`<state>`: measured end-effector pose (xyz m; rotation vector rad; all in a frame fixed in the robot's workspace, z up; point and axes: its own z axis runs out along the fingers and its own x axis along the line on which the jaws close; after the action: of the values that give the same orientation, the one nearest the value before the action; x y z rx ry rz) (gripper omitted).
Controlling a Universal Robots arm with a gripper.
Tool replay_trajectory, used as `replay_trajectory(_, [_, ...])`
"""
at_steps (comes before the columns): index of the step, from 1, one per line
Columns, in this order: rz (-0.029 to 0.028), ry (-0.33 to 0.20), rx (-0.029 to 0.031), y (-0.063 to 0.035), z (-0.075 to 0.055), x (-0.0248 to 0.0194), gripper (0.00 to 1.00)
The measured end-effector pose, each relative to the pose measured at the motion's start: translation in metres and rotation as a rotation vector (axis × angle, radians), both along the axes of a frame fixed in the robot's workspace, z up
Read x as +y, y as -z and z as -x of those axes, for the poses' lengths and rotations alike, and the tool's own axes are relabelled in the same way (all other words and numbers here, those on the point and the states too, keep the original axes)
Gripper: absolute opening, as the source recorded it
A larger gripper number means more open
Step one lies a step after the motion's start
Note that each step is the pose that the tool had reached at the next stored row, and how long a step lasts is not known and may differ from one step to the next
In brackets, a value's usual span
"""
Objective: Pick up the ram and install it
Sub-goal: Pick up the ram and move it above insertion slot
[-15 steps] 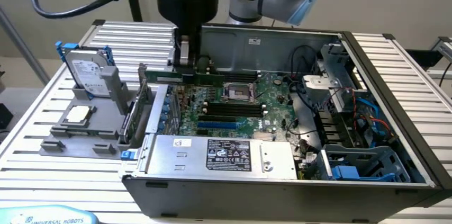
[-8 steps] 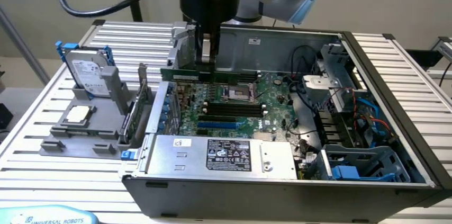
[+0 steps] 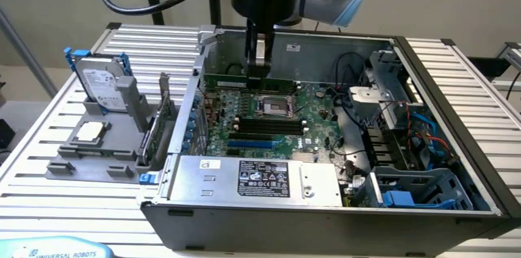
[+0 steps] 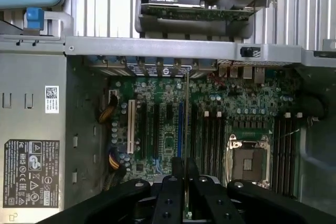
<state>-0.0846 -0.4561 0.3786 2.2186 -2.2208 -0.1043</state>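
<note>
Claw (image 4: 186, 167): closed on the ram (image 4: 187, 114), held edge-on over the motherboard (image 4: 168, 129), apparently clear of it.
Computer case (image 3: 326, 224): open on the slatted surface (image 3: 73, 209); its back wall is near the arm, so a collision is possible.
Motherboard: a hard push could flex it.
Memory slots (image 3: 267, 125): empty; a tilted or offset stick would likely jam.
CPU socket (image 3: 273, 107): just beside the slots; drift could damage it.

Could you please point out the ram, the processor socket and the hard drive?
ram (image 3: 224, 78), exterior view, on the green board's stretch toward that view's left.
processor socket (image 3: 273, 107), exterior view, on its dark centre.
hard drive (image 3: 99, 82), exterior view, on its silver labelled face.
</note>
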Motion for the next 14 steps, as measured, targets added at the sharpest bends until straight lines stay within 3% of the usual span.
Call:
replay_trajectory(3, [0.0000,0.000,0.0000,0.0000,-0.008,0.0060,0.14])
replay_trajectory(6, [0.0001,0.000,0.0000,0.0001,-0.025,0.0190,0.14])
replay_trajectory(7, [0.0000,0.000,0.0000,0.0003,-0.029,0.0210,0.14])
replay_trajectory(10, [0.0001,0.000,0.0000,0.0010,-0.040,0.0252,0.14])
replay_trajectory(14, [-0.0003,0.000,0.0000,0.0044,-0.048,0.0260,0.14])
